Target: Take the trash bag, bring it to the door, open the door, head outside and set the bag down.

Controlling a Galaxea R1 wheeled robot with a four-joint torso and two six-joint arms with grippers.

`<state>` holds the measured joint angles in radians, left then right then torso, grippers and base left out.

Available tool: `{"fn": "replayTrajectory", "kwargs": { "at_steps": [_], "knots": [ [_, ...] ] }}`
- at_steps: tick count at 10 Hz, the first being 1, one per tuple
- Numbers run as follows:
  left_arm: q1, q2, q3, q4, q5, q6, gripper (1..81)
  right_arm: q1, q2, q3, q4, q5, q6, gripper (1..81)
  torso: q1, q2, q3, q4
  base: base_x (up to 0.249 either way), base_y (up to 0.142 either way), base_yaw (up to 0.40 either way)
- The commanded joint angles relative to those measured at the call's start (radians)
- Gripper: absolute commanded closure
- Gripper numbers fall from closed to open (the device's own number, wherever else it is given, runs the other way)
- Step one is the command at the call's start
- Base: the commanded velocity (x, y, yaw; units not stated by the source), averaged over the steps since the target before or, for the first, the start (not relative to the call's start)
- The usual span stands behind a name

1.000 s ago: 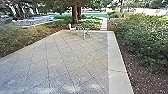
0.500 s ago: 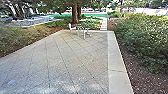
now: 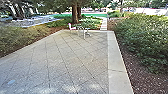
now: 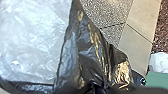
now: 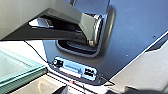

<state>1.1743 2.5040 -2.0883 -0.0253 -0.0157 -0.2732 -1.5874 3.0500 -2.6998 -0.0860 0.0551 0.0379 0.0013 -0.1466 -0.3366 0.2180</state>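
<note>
- Left wrist view: black trash bag (image 4: 86, 50) shows above paving (image 4: 110, 10), its folds converging; left tool state cannot be confirmed
- Right tool state: cannot be determined
- Handling: bag probably light, soft, slippery; grasp gathered folds, avoid thin loose plastic

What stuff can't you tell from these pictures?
- Bottom of the black trash bag: cut off by the left wrist view's edge.
- Whether anything sits on the far patio furniture: too small in the head view.
- What the pale patch on the paving is: too small, head view.
- Ground behind the right-hand bushes: leaves hide it, head view.
</note>
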Motion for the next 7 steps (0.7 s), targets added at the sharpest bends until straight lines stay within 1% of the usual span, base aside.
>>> {"fn": "replayTrajectory", "kwargs": {
  "at_steps": [1,3,5,6,7],
  "knots": [
    [-0.135,-0.083,-0.001,-0.030,0.097,-0.026,81.1,0.014,0.015,0.012,-0.008,-0.067,-0.003,1.0,0.000,0.000,0.000,0.000,0.000,0.000,0.000],
    [-0.198,-0.115,-0.012,-0.070,0.132,-0.027,81.1,0.013,0.017,0.012,-0.008,-0.067,-0.001,1.0,0.000,0.000,0.000,0.000,0.000,0.000,0.000],
    [-0.274,-0.163,-0.012,-0.108,0.187,-0.027,81.1,0.008,0.017,0.012,-0.008,-0.067,-0.001,1.0,0.000,0.000,0.000,0.000,0.000,0.000,0.000],
    [-0.320,-0.183,-0.006,-0.116,0.218,-0.027,81.1,0.007,0.015,0.012,-0.008,-0.067,-0.001,1.0,0.000,0.000,0.000,0.000,0.000,0.000,0.000],
    [-0.366,-0.191,-0.009,-0.123,0.265,-0.027,81.1,0.007,0.015,0.012,-0.006,-0.067,-0.001,1.0,0.000,0.000,0.000,0.000,0.000,0.000,0.000]
  ]
}}
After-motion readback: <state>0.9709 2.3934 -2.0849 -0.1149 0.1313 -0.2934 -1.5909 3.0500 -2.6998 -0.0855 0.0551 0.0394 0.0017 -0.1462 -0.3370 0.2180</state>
